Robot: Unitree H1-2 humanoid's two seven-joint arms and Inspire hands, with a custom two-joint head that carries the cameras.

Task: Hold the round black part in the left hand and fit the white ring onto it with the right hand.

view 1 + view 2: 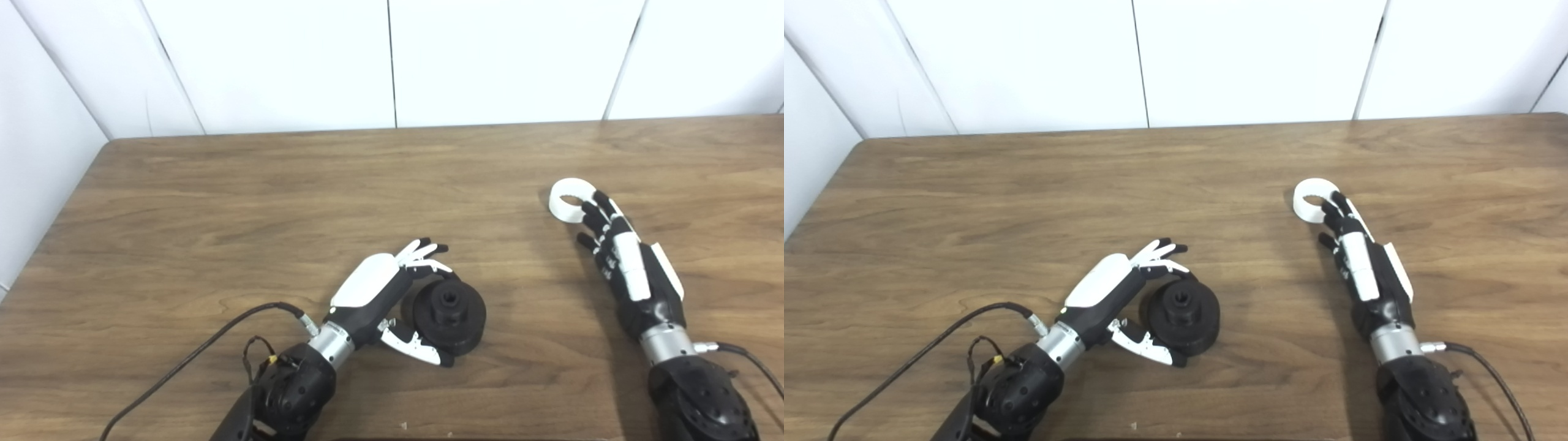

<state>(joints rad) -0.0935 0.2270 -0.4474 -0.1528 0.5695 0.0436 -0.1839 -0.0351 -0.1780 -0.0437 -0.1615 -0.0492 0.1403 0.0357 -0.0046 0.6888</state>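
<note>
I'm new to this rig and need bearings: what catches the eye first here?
The round black part sits near the front of the wooden table, cupped by the left hand. To the right and farther back, the right hand reaches its fingertips above the white ring.

- A brown wood-grain tabletop fills most of the view.
- White wall panels stand behind it, split by thin dark seams.
- Another white panel flanks its left edge.
- Even, soft lighting.

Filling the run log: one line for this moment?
left hand: around black part | right hand: fingers at white ring | ring unfitted
</note>
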